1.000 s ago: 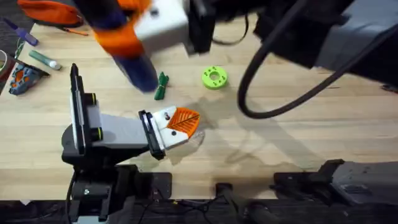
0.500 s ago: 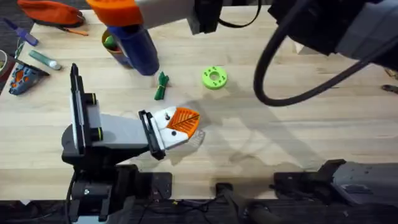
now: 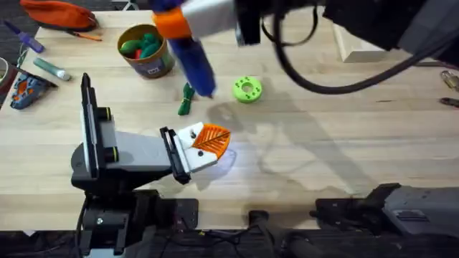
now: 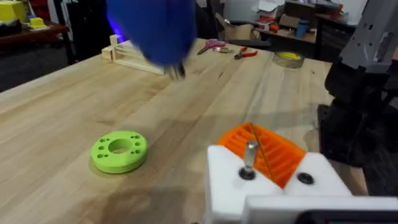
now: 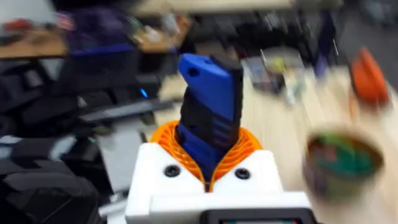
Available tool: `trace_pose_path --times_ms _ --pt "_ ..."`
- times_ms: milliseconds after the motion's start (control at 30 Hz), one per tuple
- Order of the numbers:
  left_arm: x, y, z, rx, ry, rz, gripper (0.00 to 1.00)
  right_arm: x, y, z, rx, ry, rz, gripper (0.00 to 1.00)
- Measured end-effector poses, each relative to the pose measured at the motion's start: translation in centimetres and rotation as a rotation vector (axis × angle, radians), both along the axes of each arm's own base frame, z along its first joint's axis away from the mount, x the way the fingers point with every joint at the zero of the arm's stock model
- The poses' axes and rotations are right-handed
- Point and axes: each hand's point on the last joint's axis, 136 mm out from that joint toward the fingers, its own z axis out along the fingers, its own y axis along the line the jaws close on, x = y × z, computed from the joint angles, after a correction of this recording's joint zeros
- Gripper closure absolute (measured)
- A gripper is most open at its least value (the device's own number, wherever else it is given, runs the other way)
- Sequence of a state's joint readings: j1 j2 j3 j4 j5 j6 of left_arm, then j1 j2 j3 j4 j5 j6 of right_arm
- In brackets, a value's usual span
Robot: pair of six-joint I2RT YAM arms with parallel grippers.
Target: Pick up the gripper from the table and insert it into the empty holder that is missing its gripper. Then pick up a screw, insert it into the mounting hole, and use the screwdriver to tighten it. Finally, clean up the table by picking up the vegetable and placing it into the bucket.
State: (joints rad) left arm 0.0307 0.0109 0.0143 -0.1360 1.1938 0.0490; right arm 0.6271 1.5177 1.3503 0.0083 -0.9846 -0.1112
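Observation:
My right gripper (image 3: 173,23) reaches in from the upper right and is shut on the blue screwdriver (image 3: 195,63), its orange fingers clasping the barrel (image 5: 208,118). The screwdriver's tip (image 4: 178,70) hangs above the table, beyond my left gripper (image 3: 224,137). That left gripper rests low over the table with its orange fingers (image 4: 264,146) pressed together. One of them is the orange gripper finger, seated in the white holder (image 4: 227,183). A screw (image 4: 250,154) stands proud in the holder's mounting hole. The dark-green vegetable (image 3: 186,99) lies on the table near the yellow bucket (image 3: 147,51).
A round bright-green disc (image 3: 247,89) lies right of the vegetable, also in the left wrist view (image 4: 119,150). A pale wooden box (image 3: 358,49) sits at the back right. Small tools and an orange pouch (image 3: 57,13) lie along the left edge. Bare tabletop spreads right of centre.
The right arm has carried the screwdriver to the right and nearer the left gripper, uncovering the bucket. The left arm has stayed still.

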Motion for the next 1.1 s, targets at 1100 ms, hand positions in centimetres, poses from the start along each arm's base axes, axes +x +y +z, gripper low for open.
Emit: trace_pose_path --times_ms 1100 --pt "0.0 0.0 0.0 0.000 0.000 0.000 0.995 9.8 -27.9 -17.3 -1.531 -0.096 -0.502 0.980"
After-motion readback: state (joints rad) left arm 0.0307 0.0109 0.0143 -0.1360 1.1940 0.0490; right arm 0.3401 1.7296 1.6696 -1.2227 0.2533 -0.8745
